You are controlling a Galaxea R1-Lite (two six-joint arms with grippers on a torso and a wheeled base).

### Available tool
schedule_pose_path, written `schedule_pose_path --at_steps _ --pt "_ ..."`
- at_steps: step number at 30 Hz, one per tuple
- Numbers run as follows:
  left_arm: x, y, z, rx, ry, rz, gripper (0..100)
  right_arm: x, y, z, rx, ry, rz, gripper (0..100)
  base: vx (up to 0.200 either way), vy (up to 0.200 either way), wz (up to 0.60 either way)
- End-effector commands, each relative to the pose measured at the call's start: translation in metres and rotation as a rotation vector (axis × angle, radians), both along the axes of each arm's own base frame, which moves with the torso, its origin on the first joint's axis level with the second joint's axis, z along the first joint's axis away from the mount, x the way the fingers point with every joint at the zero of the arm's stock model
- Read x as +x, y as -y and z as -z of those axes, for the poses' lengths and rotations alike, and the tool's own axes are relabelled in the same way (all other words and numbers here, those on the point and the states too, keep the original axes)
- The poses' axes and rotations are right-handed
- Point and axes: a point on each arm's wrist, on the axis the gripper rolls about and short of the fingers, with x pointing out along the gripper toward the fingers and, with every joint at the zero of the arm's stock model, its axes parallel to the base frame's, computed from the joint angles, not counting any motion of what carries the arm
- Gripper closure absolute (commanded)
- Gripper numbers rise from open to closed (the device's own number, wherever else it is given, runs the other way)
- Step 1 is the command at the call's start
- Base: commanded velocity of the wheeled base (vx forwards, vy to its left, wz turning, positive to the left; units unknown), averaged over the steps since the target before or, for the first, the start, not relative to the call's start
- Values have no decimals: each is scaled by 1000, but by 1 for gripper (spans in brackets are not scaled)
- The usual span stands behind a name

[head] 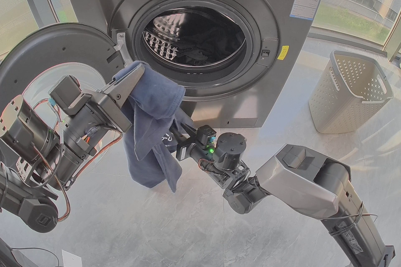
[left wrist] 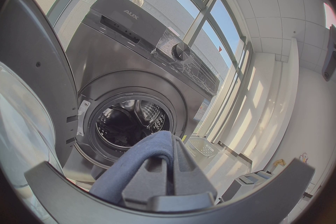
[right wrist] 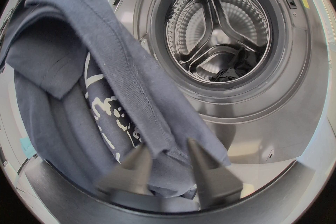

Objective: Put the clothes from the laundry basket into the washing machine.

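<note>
Head view: one washing machine (head: 267,21), its round door (head: 54,51) swung open to the robot's left. One dark heap of clothing (head: 200,46) lies in the drum. One navy T-shirt (head: 154,113) hangs in front of the machine, just below the opening. The left hand (head: 135,74) is clamped on its top edge. The right hand (head: 177,130) is at the shirt's lower part, touching the cloth. One beige perforated laundry basket (head: 351,92) stands on the floor (head: 167,217), right of the machine and apart from it.

Left wrist view: left hand (left wrist: 169,158) closed tight, with the T-shirt (left wrist: 140,158) draped over and pinched between its two fingers. Washing machine (left wrist: 115,53) ahead, door (left wrist: 31,70) open. The basket (left wrist: 201,147) is beyond, by the windows.

Right wrist view: right hand (right wrist: 168,151) has its two fingers spread apart, the T-shirt (right wrist: 105,70) hem lying between them. White print shows on the shirt. Washing machine (right wrist: 297,77) drum is open, with the dark heap (right wrist: 234,67) at its bottom.
</note>
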Motion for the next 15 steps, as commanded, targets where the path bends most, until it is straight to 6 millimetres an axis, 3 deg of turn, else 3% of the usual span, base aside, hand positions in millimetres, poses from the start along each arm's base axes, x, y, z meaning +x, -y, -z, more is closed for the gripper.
schedule_pose_path --at_steps 1,4,7,15 --pt "0 -1 1 0 -2 -3 100 7 13 -11 14 11 35 100 0 0 0" --pt "1 -2 1 0 -6 -7 100 5 39 -43 28 24 74 100 0 0 0" --pt "2 -3 1 0 -6 -12 100 -1 58 -61 31 30 92 100 0 0 0" --pt "4 -5 -2 -8 5 -22 100 -44 99 -104 57 16 101 100 0 0 0"
